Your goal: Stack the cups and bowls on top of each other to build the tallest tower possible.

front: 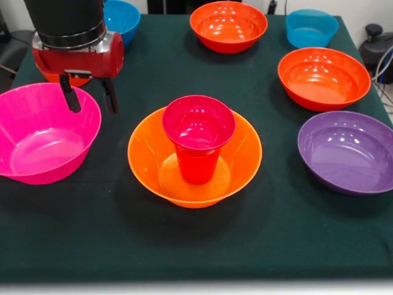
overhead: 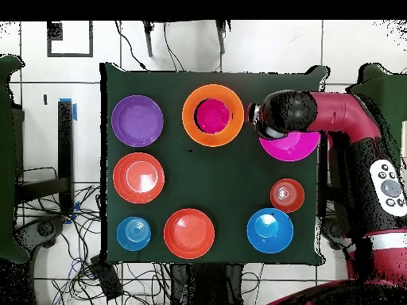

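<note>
A large yellow-orange flared bowl (front: 146, 153) sits at the table's middle, with a red-pink cup (front: 198, 138) standing upright inside it; together they form the tower. In the overhead view the cup (overhead: 211, 116) sits centred in that bowl (overhead: 193, 119). A large pink bowl (front: 43, 132) lies at the left. My gripper (front: 90, 97) hangs just outside the pink bowl's rim, on the tower's side, open and empty, its fingers (front: 69, 95) spread. In the overhead view the arm's head (overhead: 278, 115) covers part of the pink bowl (overhead: 292, 148).
Two orange-red bowls (front: 228, 24) (front: 323, 77), a purple bowl (front: 347, 150), a small blue bowl (front: 311, 27) and a larger blue bowl (front: 121, 15) stand singly around the table. A small orange-red bowl (overhead: 287, 194) lies behind the gripper.
</note>
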Available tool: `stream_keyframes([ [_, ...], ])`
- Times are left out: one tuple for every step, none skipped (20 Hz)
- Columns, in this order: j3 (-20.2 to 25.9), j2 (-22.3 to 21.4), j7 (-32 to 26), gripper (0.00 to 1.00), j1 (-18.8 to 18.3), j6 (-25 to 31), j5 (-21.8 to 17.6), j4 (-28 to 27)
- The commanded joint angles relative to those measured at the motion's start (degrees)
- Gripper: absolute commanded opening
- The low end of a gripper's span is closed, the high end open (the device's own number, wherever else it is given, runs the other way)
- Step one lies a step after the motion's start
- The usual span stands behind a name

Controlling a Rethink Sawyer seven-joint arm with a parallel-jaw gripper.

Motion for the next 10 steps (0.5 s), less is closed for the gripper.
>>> stream_keyframes([
  [-0.69, 3.03, -15.45, 1.00, 2.59, 0.20, -2.16, -1.42],
  [-0.70, 3.01, -15.54, 1.00, 2.41, -0.15, -2.31, -1.11],
  [-0.73, 3.05, -15.48, 1.00, 2.33, -0.39, -2.42, -0.96],
  [-0.79, 3.26, -15.37, 1.00, 2.27, -0.76, -2.56, -0.87],
  [-0.85, 3.47, -15.25, 1.00, 2.20, -1.13, -2.70, -0.79],
  [-0.87, 3.57, -15.20, 1.00, 2.14, -1.40, -2.81, -0.67],
  [-0.90, 3.66, -15.14, 1.00, 2.07, -1.68, -2.92, -0.56],
  [-1.02, 3.76, -14.97, 1.00, 2.05, -1.78, -3.01, -0.50],
  [-1.14, 3.86, -14.80, 1.00, 2.03, -1.89, -3.11, -0.44],
  [-1.18, 3.89, -14.80, 1.00, 1.95, -2.06, -3.21, -0.26],
])
